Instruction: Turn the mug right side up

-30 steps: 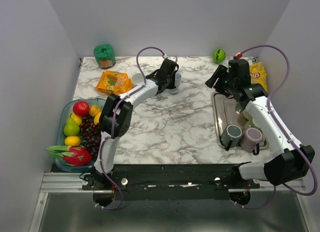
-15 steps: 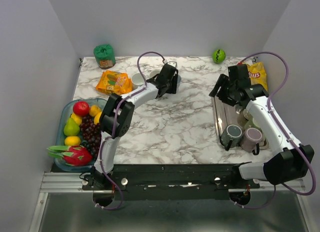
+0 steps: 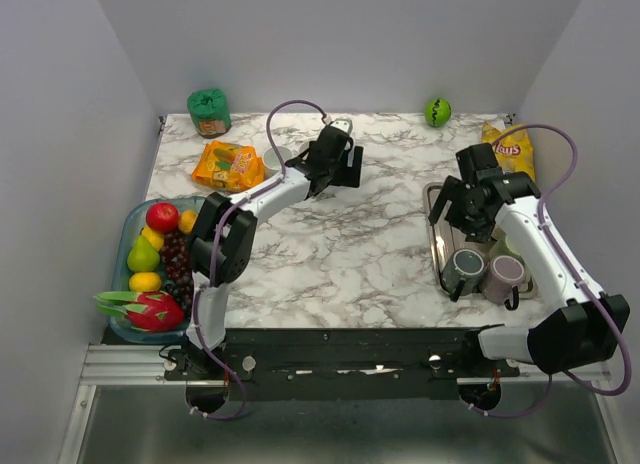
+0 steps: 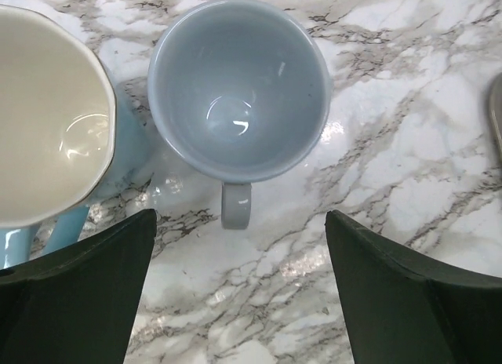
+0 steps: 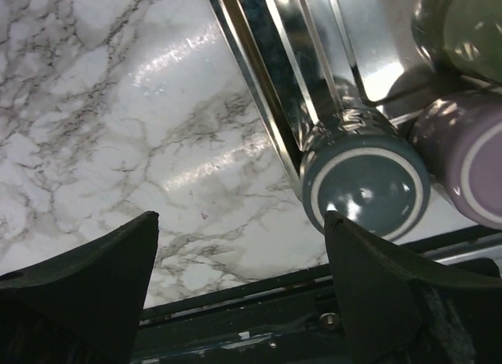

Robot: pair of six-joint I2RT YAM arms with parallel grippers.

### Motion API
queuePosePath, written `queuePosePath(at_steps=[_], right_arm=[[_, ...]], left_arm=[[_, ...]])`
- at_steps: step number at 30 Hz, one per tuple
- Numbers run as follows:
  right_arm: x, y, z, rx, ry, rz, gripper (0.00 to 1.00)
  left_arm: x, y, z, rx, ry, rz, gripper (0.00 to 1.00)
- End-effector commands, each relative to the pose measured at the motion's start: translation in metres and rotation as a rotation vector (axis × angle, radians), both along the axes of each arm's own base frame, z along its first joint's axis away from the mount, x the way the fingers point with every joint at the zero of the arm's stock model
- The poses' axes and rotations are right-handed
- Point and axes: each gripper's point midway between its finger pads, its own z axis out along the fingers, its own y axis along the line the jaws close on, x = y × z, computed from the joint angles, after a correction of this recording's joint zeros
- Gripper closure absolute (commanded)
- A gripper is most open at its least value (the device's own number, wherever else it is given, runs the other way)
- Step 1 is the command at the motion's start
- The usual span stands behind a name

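A white marble-patterned table (image 3: 340, 249) with grey veins sits in a booth with plain pale walls.

The grey-blue mug (image 4: 239, 89) stands right side up at the back of the table, near the centre. It is directly under the left gripper (image 3: 338, 164). Its glossy round interior holds nothing, and its small loop handle points toward the wrist camera. The left gripper's dark jaws are spread wide, one on either side of the handle and clear of the mug.

At the far left, a translucent blue tray (image 3: 128, 227) holds an apple, a pear, grapes and a spiky pink dragon fruit. Behind it are a crumpled green bag (image 3: 209, 110) and a shiny orange snack packet (image 3: 228, 165). A pale blue cup (image 4: 47, 113) with a cream lining stands just beside the mug, on its left.

Right of centre, a green ball (image 3: 437, 111) rests by the back wall. The right gripper (image 3: 463, 209) hangs over a polished metal tray (image 5: 314, 58) with its jaws apart, gripping nothing. In the tray, a teal mug (image 5: 365, 187) shows its ringed base beside a mauve mug (image 5: 463, 160). A yellow chip bag (image 3: 507, 144) lies behind the tray.
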Motion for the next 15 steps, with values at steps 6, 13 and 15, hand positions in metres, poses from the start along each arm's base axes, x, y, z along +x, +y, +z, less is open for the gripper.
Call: queuePosePath(at_steps=[6,13,15], right_arm=[[-0.075,-0.039,-0.001,-0.137,0.147,-0.103,0.07],[-0.111,-0.049,-0.026,-0.155,0.198,-0.208,0.11],[-0.116,-0.048,-0.036,-0.154,0.223,-0.210,0.12]], left_arm=[[-0.031,0.004,0.070,-0.075,-0.096,-0.038,0.01],[-0.053,0.018,0.079,-0.088,-0.086,-0.031,0.01],[-0.057,0.019,0.083,-0.098,-0.084,-0.032,0.01]])
